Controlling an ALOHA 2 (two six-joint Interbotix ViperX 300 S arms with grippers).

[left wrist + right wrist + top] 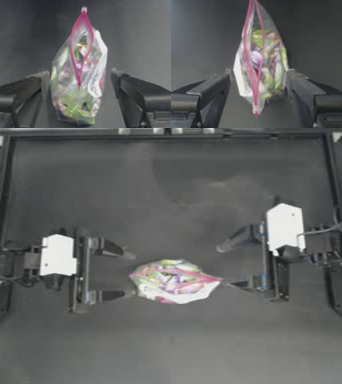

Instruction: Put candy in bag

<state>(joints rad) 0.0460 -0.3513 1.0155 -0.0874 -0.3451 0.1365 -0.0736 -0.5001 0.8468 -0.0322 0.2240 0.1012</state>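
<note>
The bag [175, 280], clear plastic with a pink-red strip along its mouth and colourful sweets inside, lies on the dark table at the centre. Its strip runs across the top, and in the wrist views the mouth is slightly parted. My left gripper [130, 273] is open just left of the bag, and the bag [80, 82] sits between its jaws without being clamped. My right gripper [224, 266] is open just right of it, with one fingertip [230, 284] close to the bag's corner. The bag [263, 65] also fills the gap in the right wrist view. No separate candy shows outside the bag.
The dark table [167, 193] stretches bare behind and in front of the bag. A raised frame edge [167, 135] runs along the back, with rails down both sides.
</note>
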